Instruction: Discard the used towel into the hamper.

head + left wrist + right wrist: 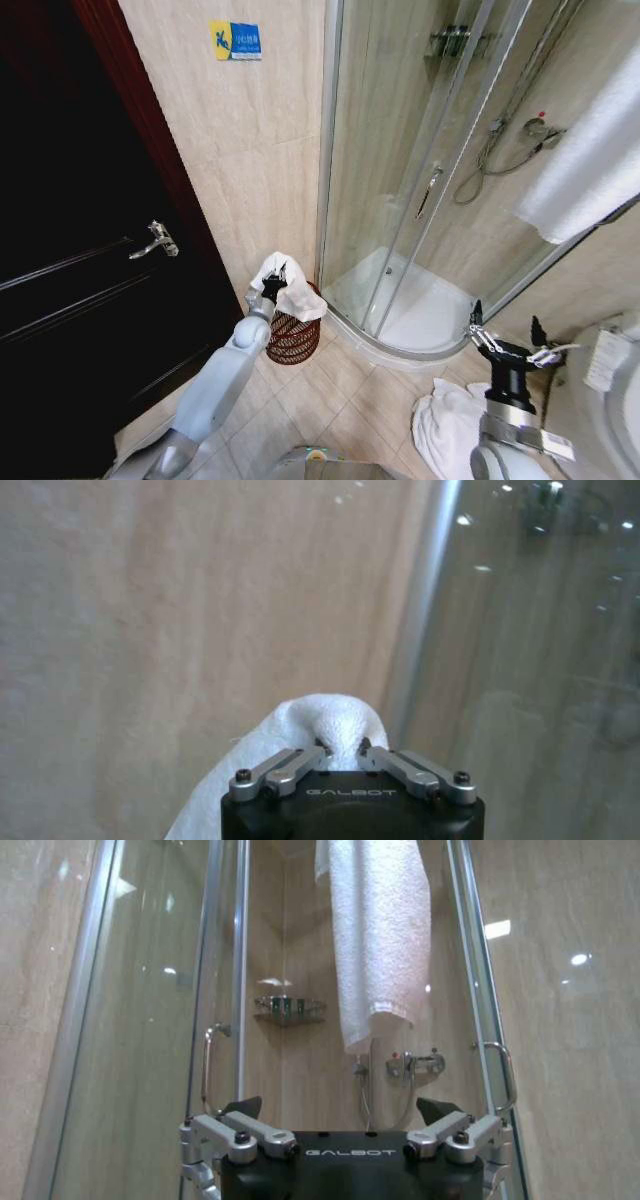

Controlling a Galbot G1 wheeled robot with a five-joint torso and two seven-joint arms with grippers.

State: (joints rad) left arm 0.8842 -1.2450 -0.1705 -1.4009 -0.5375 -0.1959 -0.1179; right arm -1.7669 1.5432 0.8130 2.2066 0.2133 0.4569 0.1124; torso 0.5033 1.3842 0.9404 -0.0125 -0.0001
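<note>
Just below the centre of the head view, the used towel (291, 291) is held pinched in the closed fingers of the left gripper (274, 284), directly over the hamper (293, 340), which stands on the floor tiles against the wall beside the shower enclosure (420, 180). The cloth is judged soft, light and limp; a bunched fold is best gripped, as seen in the left wrist view (330, 727). At lower right, the right gripper (512, 343) is held spread open and idle.

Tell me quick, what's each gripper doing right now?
Left gripper: shut on the white towel, over the hamper.
Right gripper: open, holding nothing, near the shower.
</note>
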